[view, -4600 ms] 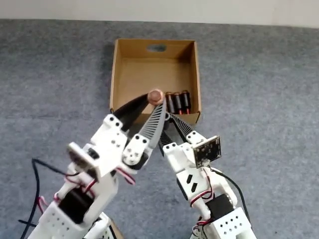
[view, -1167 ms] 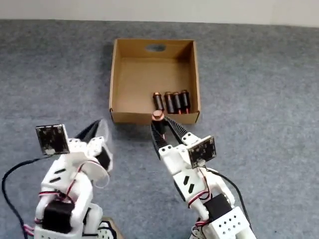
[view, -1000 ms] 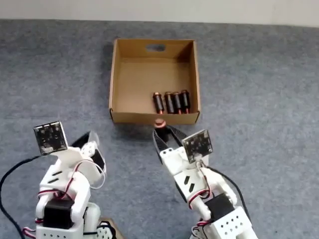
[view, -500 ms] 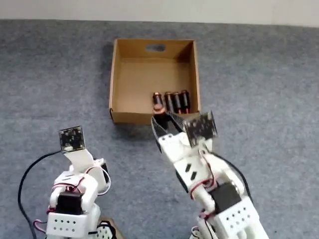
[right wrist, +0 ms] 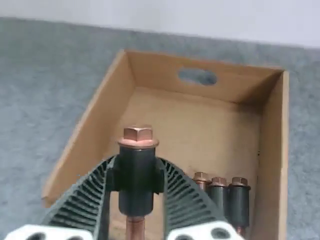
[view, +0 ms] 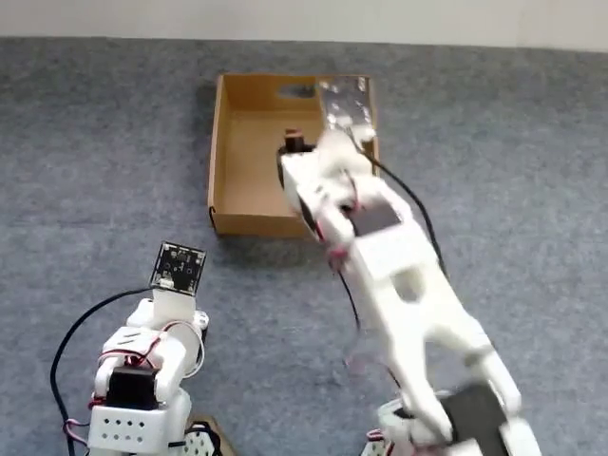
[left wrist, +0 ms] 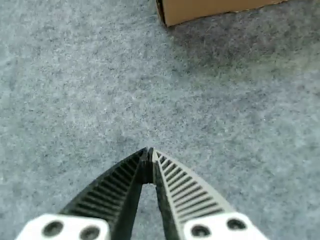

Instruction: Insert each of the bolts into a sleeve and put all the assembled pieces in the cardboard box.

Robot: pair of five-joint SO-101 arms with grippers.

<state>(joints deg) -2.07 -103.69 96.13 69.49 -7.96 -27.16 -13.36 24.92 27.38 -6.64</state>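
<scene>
Right gripper [right wrist: 136,167], arm stretched forward, holds sleeved bolt [right wrist: 135,182] over cardboard box [right wrist: 95,130].

Grey carpeted table [view: 95,142], covering even up to the far edge. Cardboard box [view: 217,152] set flat on it, open side up, near the middle of the far edge. Left arm base [view: 128,423] and right arm base [view: 456,418] standing at the near edge, well apart from the box.

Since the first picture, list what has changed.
The left claw let go over the cardboard box and drew back, shut. The right claw carried its assembled piece from the box's front out over it. The box and the row inside stayed.
</scene>
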